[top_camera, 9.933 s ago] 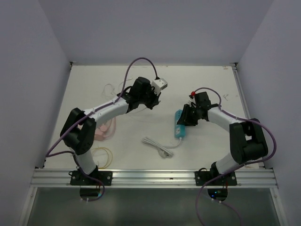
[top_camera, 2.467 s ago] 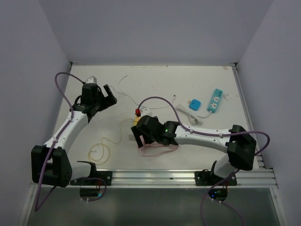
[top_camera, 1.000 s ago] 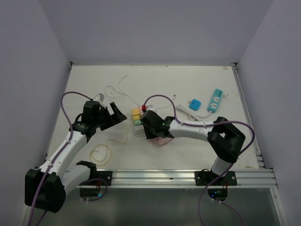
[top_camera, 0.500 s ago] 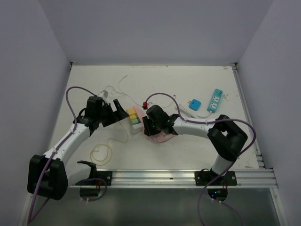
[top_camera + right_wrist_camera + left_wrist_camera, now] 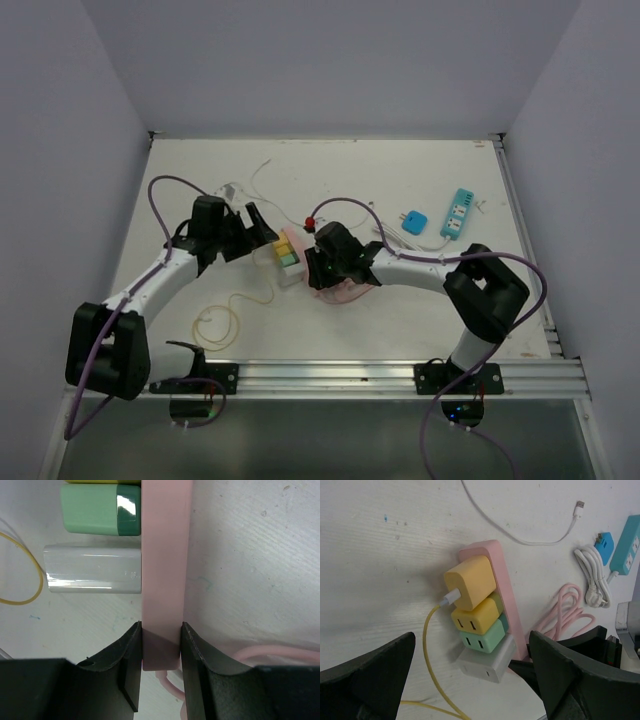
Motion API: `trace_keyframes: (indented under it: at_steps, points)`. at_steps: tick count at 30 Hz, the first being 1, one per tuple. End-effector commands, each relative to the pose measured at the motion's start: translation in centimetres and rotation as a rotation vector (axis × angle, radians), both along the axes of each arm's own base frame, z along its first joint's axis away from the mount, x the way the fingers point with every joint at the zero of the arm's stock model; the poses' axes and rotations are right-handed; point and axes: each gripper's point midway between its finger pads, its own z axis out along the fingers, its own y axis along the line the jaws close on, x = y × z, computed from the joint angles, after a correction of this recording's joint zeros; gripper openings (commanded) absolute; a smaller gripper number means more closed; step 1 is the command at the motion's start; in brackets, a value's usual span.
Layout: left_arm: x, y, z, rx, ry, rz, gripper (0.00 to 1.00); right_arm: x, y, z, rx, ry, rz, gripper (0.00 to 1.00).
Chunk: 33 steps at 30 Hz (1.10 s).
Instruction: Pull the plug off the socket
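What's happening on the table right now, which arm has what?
The right arm has its jaws clamped on the cord end of the pink power strip, bracing it. Four things are plugged into the strip: a yellow charger, a yellow plug, a green plug and a white plug. The left arm hovers by them with jaws wide open, gripping nothing. None is out yet.

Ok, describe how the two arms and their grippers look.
The left arm and right arm have white links, black joints and a looping purple cable each. The left gripper and right gripper have matte black wedge-shaped fingers.
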Motion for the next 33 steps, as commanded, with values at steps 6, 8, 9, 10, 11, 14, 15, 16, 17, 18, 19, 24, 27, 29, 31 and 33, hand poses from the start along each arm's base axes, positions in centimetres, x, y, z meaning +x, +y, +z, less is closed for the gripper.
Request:
trace_keyframes:
  at_steps: [6,8,9,10,11,14,15,16,17,18,19,24,27,29,31,33]
  points:
    - [0.0,0.9,9.2,-0.041,-0.259,0.091,1.00,0.8,-5.3,-2.5,-0.192,0.018,-0.134,0.00]
    - [-0.6,-0.5,9.7,-0.085,-0.241,0.059,0.99,1.0,-5.5,-2.5,-0.191,0.017,-0.147,0.00]
    - [-0.9,-1.1,9.9,-0.102,-0.237,0.042,0.99,1.1,-5.6,-2.5,-0.190,0.015,-0.154,0.00]
    - [-1.2,-1.8,10.1,-0.121,-0.229,0.037,0.99,1.1,-5.6,-2.5,-0.191,0.017,-0.156,0.00]
    - [-1.8,-3.2,10.0,-0.131,-0.220,0.003,0.99,1.1,-5.7,-2.5,-0.191,0.017,-0.158,0.00]
    - [-2.5,-6.1,9.6,-0.137,-0.211,-0.046,0.98,1.2,-6.1,-2.7,-0.197,0.025,-0.167,0.00]
    - [-2.4,-6.8,9.5,-0.135,-0.213,-0.051,0.98,1.2,-6.2,-2.9,-0.194,0.030,-0.172,0.00]
    - [-2.6,-7.4,9.2,-0.140,-0.196,-0.056,0.97,1.2,-6.3,-2.9,-0.193,0.032,-0.175,0.00]
    - [-2.9,-8.4,8.2,-0.135,-0.168,-0.075,0.97,1.2,-6.4,-2.9,-0.191,0.035,-0.178,0.00]
    - [-2.9,-8.8,7.3,-0.127,-0.146,-0.068,0.95,1.2,-6.5,-2.8,-0.183,0.040,-0.183,0.00]
    - [-2.8,-8.8,7.3,-0.128,-0.147,-0.059,0.95,1.1,-6.6,-2.9,-0.181,0.044,-0.184,0.00]
    - [-3.1,-8.8,3.6,-0.092,-0.072,-0.039,0.93,0.9,-7.0,-3.7,-0.133,0.099,-0.197,0.00]
    - [-3.2,-8.8,2.2,-0.077,-0.043,-0.036,0.95,1.1,-7.7,-4.5,-0.106,0.122,-0.229,0.00]
    - [-3.1,-8.8,1.1,-0.067,-0.023,-0.032,0.95,0.5,-7.5,-4.8,-0.069,0.161,-0.210,0.00]
    - [-3.2,-9.0,0.4,-0.069,-0.008,-0.040,0.95,0.5,-7.3,-4.8,-0.051,0.168,-0.199,0.00]
    - [-3.1,-9.4,-0.5,-0.072,0.017,-0.050,0.95,0.6,-7.4,-5.0,-0.047,0.177,-0.203,0.00]
